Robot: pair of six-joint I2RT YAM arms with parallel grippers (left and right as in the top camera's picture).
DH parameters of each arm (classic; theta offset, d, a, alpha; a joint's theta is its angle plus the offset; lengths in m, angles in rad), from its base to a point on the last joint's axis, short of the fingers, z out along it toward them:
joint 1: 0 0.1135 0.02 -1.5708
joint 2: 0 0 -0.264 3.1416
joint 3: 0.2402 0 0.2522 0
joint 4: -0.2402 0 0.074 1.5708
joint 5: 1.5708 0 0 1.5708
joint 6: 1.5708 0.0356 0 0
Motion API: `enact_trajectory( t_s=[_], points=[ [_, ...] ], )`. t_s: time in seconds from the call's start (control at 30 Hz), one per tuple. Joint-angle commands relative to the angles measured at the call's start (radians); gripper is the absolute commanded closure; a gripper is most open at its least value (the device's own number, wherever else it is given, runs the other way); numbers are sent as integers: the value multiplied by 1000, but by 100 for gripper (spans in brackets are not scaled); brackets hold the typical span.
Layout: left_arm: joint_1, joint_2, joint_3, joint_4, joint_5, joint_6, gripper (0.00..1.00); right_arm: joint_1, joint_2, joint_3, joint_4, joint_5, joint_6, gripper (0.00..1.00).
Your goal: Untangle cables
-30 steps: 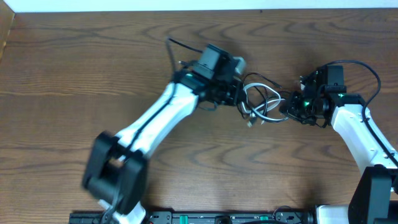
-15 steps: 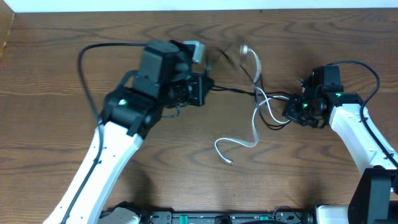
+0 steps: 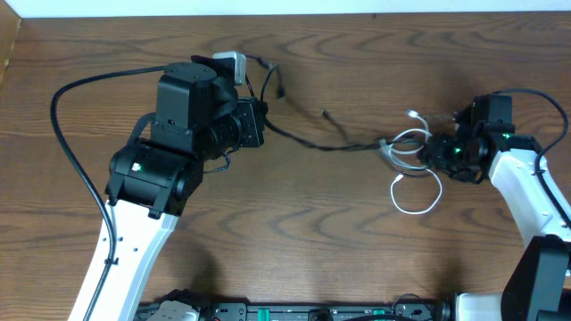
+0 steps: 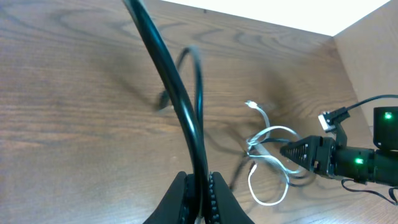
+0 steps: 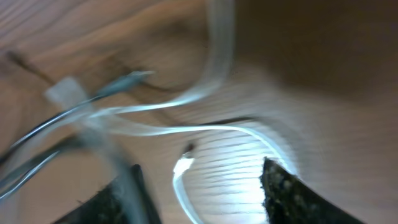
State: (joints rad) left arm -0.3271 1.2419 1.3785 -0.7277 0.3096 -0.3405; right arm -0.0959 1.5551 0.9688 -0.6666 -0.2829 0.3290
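Left claw (image 4: 198, 194): clenched on the black cable (image 4: 185, 118). In my left wrist view the cord rises straight out from between my two fingers, which stand pressed against it. From above, the black cable leaves that claw and slopes down through the air toward my right side, reaching the white bundle. A short free length curls up beside the left claw toward the far edge of the bench. One small dark plug end sticks out from the black cable, between the two arms.

White cable (image 3: 401, 145): gathered in a few small loops just beside my right claw (image 3: 435, 153). A larger open loop hangs out from them toward the near edge, flat on the bench. One white plug end points away from the bundle on its far side. The black cord meets these loops at their left side, and the two cords cross there. I cannot tell how they are wound together.

Right claw: its tip touches or sits within the white loops. The right wrist view is badly blurred. It shows white strands passing between my two fingers (image 5: 283, 193), which look apart. I cannot tell whether the claw is grasping anything.
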Motion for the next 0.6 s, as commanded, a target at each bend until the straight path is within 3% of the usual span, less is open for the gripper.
enact_trajectory(
  t_s=[0.0,0.1,0.13,0.2,0.37,0.57],
  points=[
    [7,3,19,-5,-23,-13,92,-2,-6,35,5,-346,-198,37],
    [7,3,19,-2,-23,-13,93,-2,-41,80,5,-513,-276,26],
    [7,3,19,2,-23,-13,93,-2,-61,103,5,-569,-286,18],
    [7,3,19,7,-23,-14,93,-2,-84,130,5,-589,-278,12],
    [7,3,19,22,-4,-25,93,5,-101,144,29,-549,-98,17],
    [7,-6,19,44,22,-40,93,47,-96,142,-54,-226,38,18]
  ],
)
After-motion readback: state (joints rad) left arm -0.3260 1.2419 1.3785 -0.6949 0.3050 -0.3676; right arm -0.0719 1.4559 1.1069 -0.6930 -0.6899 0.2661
